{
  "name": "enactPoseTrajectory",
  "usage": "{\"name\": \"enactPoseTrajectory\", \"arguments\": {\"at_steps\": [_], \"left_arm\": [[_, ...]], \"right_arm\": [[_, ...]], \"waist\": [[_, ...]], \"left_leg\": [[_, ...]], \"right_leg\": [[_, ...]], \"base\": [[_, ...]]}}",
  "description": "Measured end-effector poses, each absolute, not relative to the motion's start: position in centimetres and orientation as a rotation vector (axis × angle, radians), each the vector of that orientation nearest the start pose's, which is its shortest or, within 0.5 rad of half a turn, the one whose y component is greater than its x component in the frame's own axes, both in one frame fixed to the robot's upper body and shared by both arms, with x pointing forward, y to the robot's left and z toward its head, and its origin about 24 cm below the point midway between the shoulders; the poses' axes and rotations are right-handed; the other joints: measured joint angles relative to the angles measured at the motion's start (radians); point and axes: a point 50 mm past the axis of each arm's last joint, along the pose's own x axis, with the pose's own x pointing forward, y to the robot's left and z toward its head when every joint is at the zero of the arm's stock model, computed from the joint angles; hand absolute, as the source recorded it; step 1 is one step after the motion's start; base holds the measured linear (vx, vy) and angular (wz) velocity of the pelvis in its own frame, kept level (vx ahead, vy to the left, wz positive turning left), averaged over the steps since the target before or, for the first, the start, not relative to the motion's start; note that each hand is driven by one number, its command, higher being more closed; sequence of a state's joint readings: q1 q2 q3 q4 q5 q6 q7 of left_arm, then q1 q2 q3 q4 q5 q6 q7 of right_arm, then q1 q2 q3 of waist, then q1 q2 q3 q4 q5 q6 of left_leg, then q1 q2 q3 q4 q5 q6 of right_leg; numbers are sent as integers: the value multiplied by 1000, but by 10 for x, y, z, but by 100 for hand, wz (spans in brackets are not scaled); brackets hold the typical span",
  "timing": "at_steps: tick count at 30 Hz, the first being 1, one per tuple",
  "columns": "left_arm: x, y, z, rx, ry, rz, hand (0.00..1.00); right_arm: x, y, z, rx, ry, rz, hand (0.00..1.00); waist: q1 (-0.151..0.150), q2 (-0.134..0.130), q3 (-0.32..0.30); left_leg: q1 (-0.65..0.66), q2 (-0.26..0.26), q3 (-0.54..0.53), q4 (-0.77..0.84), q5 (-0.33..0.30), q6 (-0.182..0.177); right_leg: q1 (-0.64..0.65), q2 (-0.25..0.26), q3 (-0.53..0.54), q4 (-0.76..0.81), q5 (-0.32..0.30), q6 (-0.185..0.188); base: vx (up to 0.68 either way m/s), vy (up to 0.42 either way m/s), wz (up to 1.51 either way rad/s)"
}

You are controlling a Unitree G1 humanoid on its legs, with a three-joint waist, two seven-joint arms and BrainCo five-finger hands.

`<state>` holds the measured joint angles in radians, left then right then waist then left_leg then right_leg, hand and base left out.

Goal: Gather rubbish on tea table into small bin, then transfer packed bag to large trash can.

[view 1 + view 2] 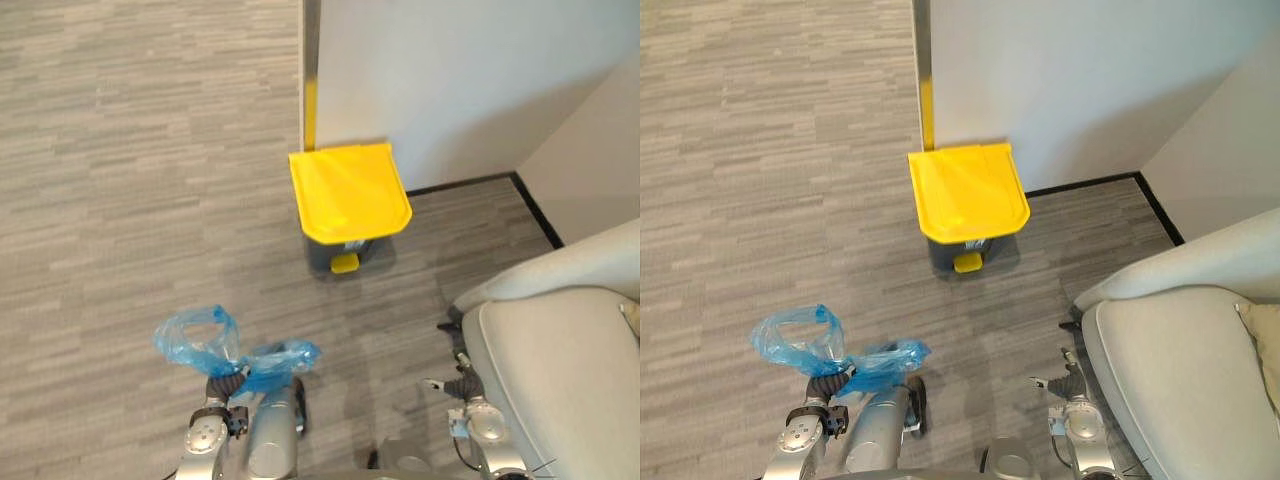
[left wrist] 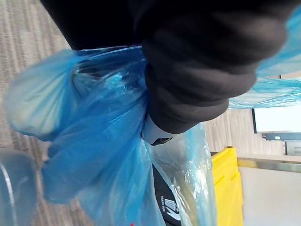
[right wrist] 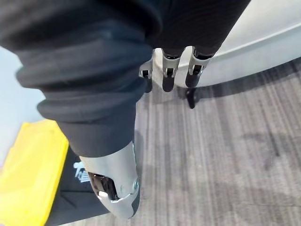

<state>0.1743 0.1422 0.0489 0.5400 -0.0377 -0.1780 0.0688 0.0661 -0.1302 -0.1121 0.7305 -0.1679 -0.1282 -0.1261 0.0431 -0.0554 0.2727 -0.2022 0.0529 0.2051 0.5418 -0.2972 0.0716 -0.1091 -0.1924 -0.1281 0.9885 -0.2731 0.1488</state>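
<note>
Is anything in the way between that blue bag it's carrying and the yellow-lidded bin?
Nothing lies on the carpet between the blue bag, held in the left hand, and the trash can. Its yellow lid is down, though, covering the opening. The grey sofa stands off to the right.

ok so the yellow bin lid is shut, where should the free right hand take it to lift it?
Take the front lip of the yellow lid, coming from the robot's side. That edge overhangs the dark bin body, so the right hand could likely hook its fingers under and lift. The rear edge sits against the wall and is probably hinged. The yellow pedal is the alternative.
</note>
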Motion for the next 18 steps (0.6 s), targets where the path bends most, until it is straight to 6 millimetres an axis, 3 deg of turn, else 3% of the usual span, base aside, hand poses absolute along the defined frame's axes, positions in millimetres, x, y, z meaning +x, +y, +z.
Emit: {"name": "enactPoseTrajectory", "arguments": {"at_steps": [2, 5, 6, 7, 8, 9, 12, 13, 14, 16, 17, 18], "left_arm": [[164, 217, -88, 119, 523, 200, 100], [167, 222, -85, 131, 514, 207, 100], [166, 223, -86, 131, 516, 212, 100], [164, 227, -85, 140, 519, 221, 100], [164, 224, -88, 127, 530, 221, 100], [165, 221, -88, 118, 530, 217, 100], [172, 212, -86, 92, 509, 205, 100], [173, 211, -86, 88, 506, 204, 100], [176, 209, -85, 84, 501, 197, 100], [175, 203, -87, 80, 506, 178, 100], [176, 199, -87, 81, 506, 160, 100], [175, 195, -88, 74, 511, 151, 100]], "right_arm": [[170, -217, -106, -286, 652, -193, 0], [169, -221, -106, -297, 658, -198, 0], [168, -223, -107, -302, 662, -202, 0], [154, -227, -112, -309, 700, -210, 0], [147, -233, -115, -319, 727, -220, 0], [145, -236, -116, -317, 744, -233, 0], [146, -243, -110, -302, 714, -284, 0], [146, -244, -109, -301, 710, -287, 0], [145, -245, -108, -286, 700, -305, 0], [147, -247, -105, -265, 678, -332, 0], [148, -248, -104, -257, 671, -345, 0], [147, -251, -103, -239, 667, -369, 0]], "waist": [[-5, 5, 0], [-27, 14, 5], [-35, 13, 4], [-34, 9, 1], [-36, 26, 0], [-28, 48, -13], [-46, 54, -18], [-49, 50, -16], [-34, 47, -16], [-25, 42, -23], [-24, 48, -28], [-27, 72, -39]], "left_leg": [[111, -1, 1, -76, -12, 1], [205, 15, -34, -146, -12, -1], [231, 19, -53, -149, -24, -29], [262, 16, -78, -143, -56, -90], [277, 27, -105, -132, -79, -115], [258, 59, -122, -103, -65, -143], [215, 81, -117, 38, 28, -203], [179, 94, -111, 111, 54, -202], [127, 142, -52, 208, 8, -158], [87, 175, 23, 145, -37, -140], [82, 177, 37, 19, -18, -141], [66, 194, 47, -111, 76, -136]], "right_leg": [[-96, 4, -79, -22, -36, -63], [-209, 85, -122, -366, -28, -104], [-218, 121, -112, -525, 46, -115], [-197, 150, -77, -677, 258, -142], [-177, 158, -78, -667, 306, -182], [-175, 171, -91, -657, 297, -200], [-101, 156, -148, -681, 229, -196], [-70, 154, -150, -707, 226, -193], [-5, 158, -154, -760, 226, -193], [42, 153, -156, -795, 229, -190], [55, 154, -155, -806, 229, -186], [55, 172, -152, -809, 225, -162]], "base": [[592, 22, 11], [548, -61, 37], [541, -122, 64], [532, -134, 80], [506, -108, 60], [359, -78, 48], [471, -135, 61], [335, -45, 60], [283, 0, 32], [255, 30, 7], [190, 152, -11], [185, 173, -20]]}}
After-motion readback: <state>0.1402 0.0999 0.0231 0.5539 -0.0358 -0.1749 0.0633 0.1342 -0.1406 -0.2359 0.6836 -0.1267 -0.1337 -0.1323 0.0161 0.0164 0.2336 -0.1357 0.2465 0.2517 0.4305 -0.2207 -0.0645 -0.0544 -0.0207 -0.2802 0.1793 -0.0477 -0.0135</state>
